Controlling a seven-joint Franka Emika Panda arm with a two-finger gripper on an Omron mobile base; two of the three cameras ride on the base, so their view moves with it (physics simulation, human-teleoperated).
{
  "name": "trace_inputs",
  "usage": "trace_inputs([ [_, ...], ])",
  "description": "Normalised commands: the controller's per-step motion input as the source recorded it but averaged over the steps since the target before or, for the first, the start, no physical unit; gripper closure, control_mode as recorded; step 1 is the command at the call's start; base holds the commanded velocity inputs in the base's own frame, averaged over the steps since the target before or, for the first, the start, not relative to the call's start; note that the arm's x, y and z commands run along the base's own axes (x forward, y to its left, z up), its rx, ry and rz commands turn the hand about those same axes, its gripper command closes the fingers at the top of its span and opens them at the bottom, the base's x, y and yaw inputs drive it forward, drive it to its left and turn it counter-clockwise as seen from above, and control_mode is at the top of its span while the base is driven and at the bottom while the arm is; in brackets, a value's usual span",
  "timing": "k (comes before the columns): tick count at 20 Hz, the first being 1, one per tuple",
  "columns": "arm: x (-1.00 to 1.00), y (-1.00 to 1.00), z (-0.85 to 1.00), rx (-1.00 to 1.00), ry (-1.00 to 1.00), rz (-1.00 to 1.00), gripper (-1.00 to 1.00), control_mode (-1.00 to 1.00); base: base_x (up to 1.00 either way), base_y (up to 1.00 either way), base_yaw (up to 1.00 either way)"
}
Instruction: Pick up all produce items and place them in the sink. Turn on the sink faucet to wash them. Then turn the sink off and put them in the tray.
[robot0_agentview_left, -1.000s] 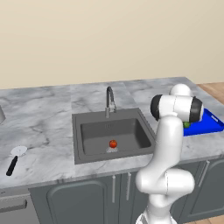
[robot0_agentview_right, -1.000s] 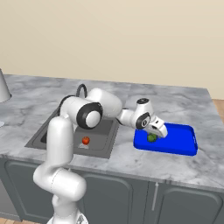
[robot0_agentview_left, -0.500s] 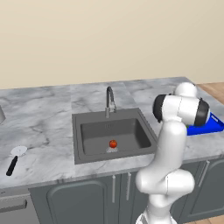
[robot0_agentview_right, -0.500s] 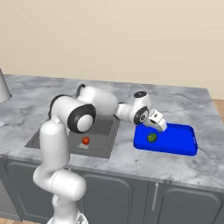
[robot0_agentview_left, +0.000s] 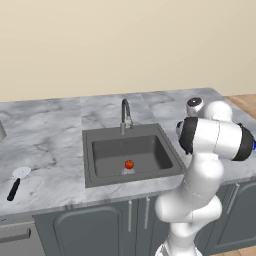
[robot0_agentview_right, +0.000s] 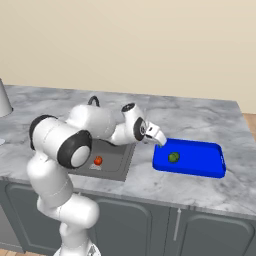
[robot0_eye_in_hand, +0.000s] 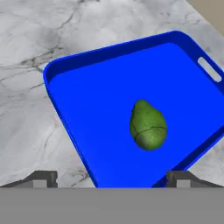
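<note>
The green produce item (robot0_eye_in_hand: 148, 126) lies alone on the floor of the blue tray (robot0_eye_in_hand: 96, 109). My gripper (robot0_eye_in_hand: 111, 179) hangs above the tray's far left corner, open, with nothing between its tips. From the right base view the gripper (robot0_agentview_right: 159, 139) is just left of the tray (robot0_agentview_right: 205, 160), apart from the green item (robot0_agentview_right: 173, 157). The red-orange produce item (robot0_agentview_left: 129, 164) rests by the drain in the dark sink (robot0_agentview_left: 100, 155), also seen as the red item (robot0_agentview_right: 98, 160). The faucet (robot0_agentview_left: 125, 112) stands behind the basin; I see no water running.
A black-handled utensil with a white head (robot0_agentview_left: 17, 180) lies on the marble counter (robot0_agentview_left: 50, 135) far left of the sink. My own arm (robot0_agentview_left: 212, 140) stands between the sink and the tray. A wooden floor shows beyond the counter's right end.
The hand has drawn back from over the green item toward the tray's sink-side edge, its jaws widening slightly. The green item stays in the tray and the red one in the sink.
</note>
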Motion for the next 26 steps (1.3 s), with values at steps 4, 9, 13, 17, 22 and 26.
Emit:
trace_inputs([
  [4,-0.21,1.0,0.0,-0.08,0.01,0.12,-1.0,-1.0,0.0,0.0,0.0],
  [9,-0.17,1.0,0.02,-0.06,0.06,0.16,-1.0,-1.0,0.0,0.0,0.0],
  [13,-0.01,1.0,0.16,-0.03,0.1,0.19,-1.0,-1.0,0.0,0.0,0.0],
  [17,0.0,1.0,0.14,-0.03,0.14,0.2,-1.0,-1.0,0.0,0.0,0.0],
  [22,-0.05,0.85,0.02,-0.01,0.15,0.2,-1.0,-1.0,0.0,0.0,0.0],
  [26,-0.11,0.36,-0.08,0.0,0.07,0.19,-1.0,-1.0,0.0,0.0,0.0],
])
